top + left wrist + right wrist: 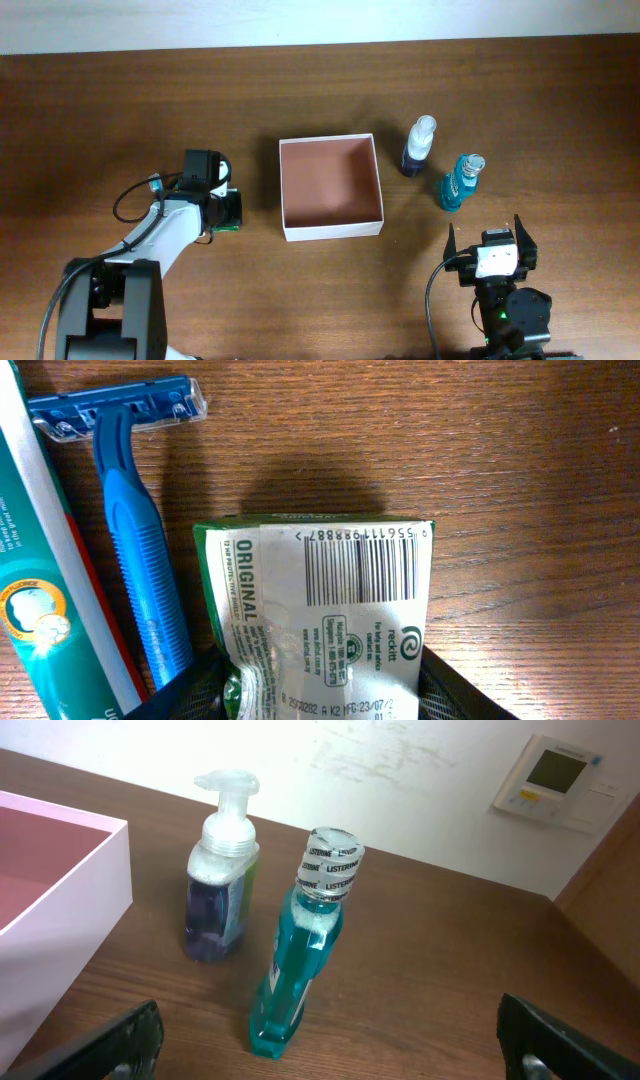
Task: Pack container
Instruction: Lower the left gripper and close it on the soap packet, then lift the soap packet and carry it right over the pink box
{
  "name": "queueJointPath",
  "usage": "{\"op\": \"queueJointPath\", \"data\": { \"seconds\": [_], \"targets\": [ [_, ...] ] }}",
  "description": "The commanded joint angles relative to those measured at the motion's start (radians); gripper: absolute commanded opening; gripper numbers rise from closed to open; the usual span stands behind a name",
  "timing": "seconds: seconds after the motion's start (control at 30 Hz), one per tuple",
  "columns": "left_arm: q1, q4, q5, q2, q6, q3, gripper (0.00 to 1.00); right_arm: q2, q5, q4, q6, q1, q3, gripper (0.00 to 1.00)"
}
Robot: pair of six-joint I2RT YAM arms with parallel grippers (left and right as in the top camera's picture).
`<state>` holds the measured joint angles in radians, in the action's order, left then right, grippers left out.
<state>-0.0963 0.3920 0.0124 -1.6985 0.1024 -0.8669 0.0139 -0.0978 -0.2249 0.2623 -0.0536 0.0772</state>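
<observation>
The container (331,187), a square white-walled box with a reddish-brown inside, sits mid-table with nothing in it. To its left, my left gripper (226,208) is low over the table. In the left wrist view a green and white soap packet (325,610) lies between the gripper's (320,695) black fingers (455,698), which have not yet closed on it. My right gripper (488,232) stands wide open near the front right. Its jaws (340,1055) face a blue mouthwash bottle (305,955) with nothing between them.
A blue razor (135,530) and a teal toothpaste box (35,590) lie just left of the soap packet. A purple pump bottle (418,146) and the mouthwash bottle (459,182) stand right of the container. The container's white wall (60,930) is at the left in the right wrist view.
</observation>
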Motion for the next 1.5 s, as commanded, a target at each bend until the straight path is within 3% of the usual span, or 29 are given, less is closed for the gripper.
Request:
{"op": "queueJointPath", "data": {
  "seconds": [0.0, 0.43, 0.63, 1.13, 1.47],
  "targets": [
    [-0.002, 0.0, 0.014, -0.052, 0.002, -0.011, 0.52, -0.01, -0.019, 0.001, -0.001, 0.002, -0.008, 0.98],
    [-0.002, -0.016, 0.014, -0.059, 0.002, -0.011, 0.5, -0.011, -0.019, 0.001, -0.001, 0.002, -0.008, 0.98],
    [-0.002, 0.009, 0.014, -0.042, 0.002, -0.043, 0.33, -0.01, -0.019, 0.001, -0.001, 0.002, -0.008, 0.98],
    [-0.009, 0.156, -0.032, 0.315, 0.033, -0.179, 0.29, -0.01, -0.019, 0.001, -0.001, 0.002, -0.008, 0.98],
    [-0.183, 0.143, -0.046, 0.442, 0.188, -0.18, 0.25, -0.011, -0.019, 0.001, -0.001, 0.002, -0.008, 0.98]
  ]
}}
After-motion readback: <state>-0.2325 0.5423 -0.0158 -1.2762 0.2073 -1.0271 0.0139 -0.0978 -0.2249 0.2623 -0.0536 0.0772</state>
